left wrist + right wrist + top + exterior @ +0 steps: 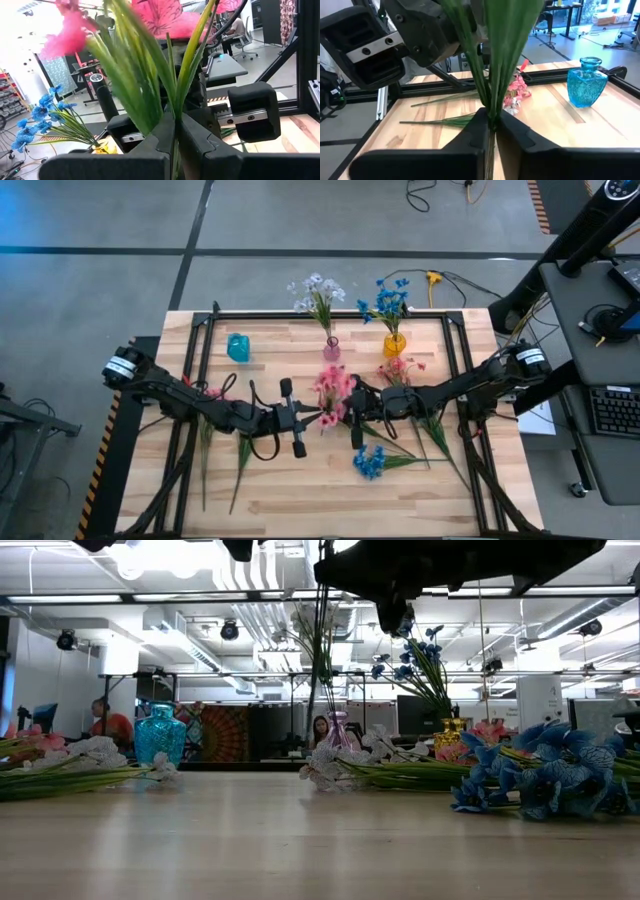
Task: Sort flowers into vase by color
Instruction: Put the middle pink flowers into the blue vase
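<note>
At the centre of the high view both pincers meet on one pink flower spray (pixel 332 392): the left pincer (pixel 318 418) is clamped on its stem, and the right pincer (pixel 347 408) is clamped on the same stem from the other side. Above them on the counter (pixel 300 490) stand a pink vase (pixel 331 349) and a yellow vase (pixel 394 344), with a turquoise vase (pixel 238 347) at upper left. A blue spray (pixel 370 463) lies lower right.

Overhead, table-level and two close, facing wrist views, all sharing the pink flower (pixel 333 388).
</note>
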